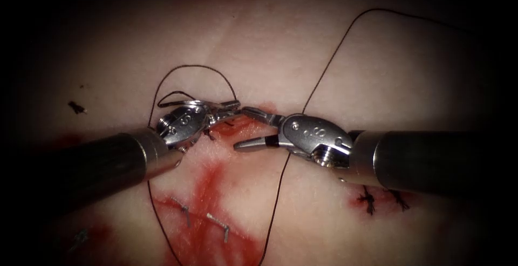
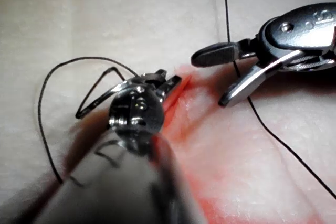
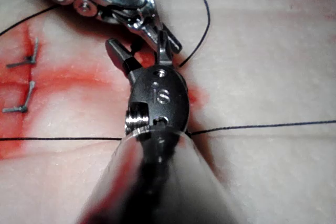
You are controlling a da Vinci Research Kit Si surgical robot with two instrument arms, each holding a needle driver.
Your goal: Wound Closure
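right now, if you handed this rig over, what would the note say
Left tool: jaws shut on the thread, which loops by its wrist.
Right tool: jaws open, holding nothing, tips facing the left tool's.
Needle: cannot tell where it is.
Thread runs down the tissue past the right tool's jaws.
Done: two knotted stitches on the right.
Left: the cut at the tips looks open.

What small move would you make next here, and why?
Probably close the right tool on the thread beside the left tool: its jaws stand open and empty, tip to tip with the left tool's, which look shut on that thread. I cannot make out the needle.
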